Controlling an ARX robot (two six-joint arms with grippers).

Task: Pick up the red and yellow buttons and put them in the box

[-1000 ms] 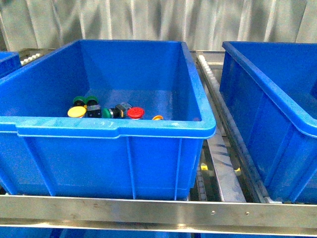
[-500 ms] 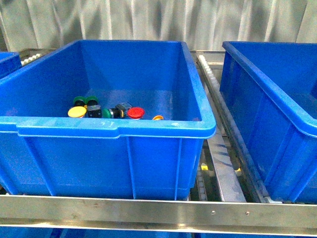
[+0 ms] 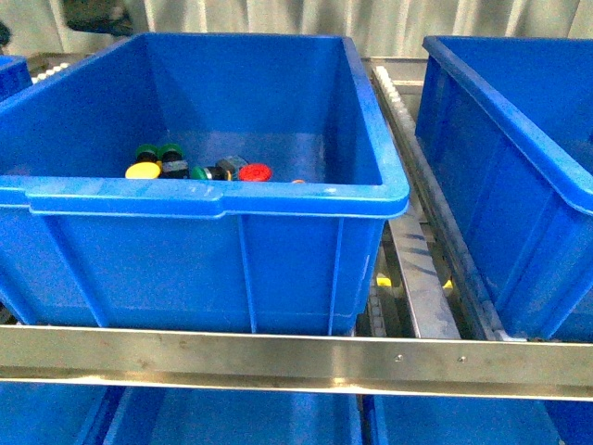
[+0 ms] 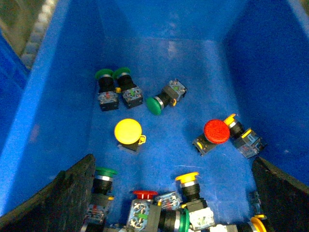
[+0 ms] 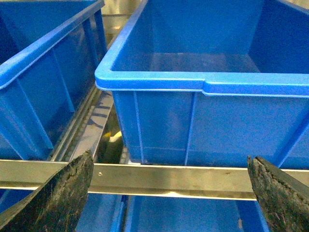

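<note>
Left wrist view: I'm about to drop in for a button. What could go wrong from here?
1. The red button lies right beside another switch near the bin wall; the open left fingers could take both or scrape the wall.
2. The pile nearest the fingers mixes red, yellow and green caps; closing there could grab a green one.
The lone yellow button looks the safer first pick.

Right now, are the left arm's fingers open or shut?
Open: in the left wrist view the fingers stand wide apart, with nothing gripped between them.
</note>
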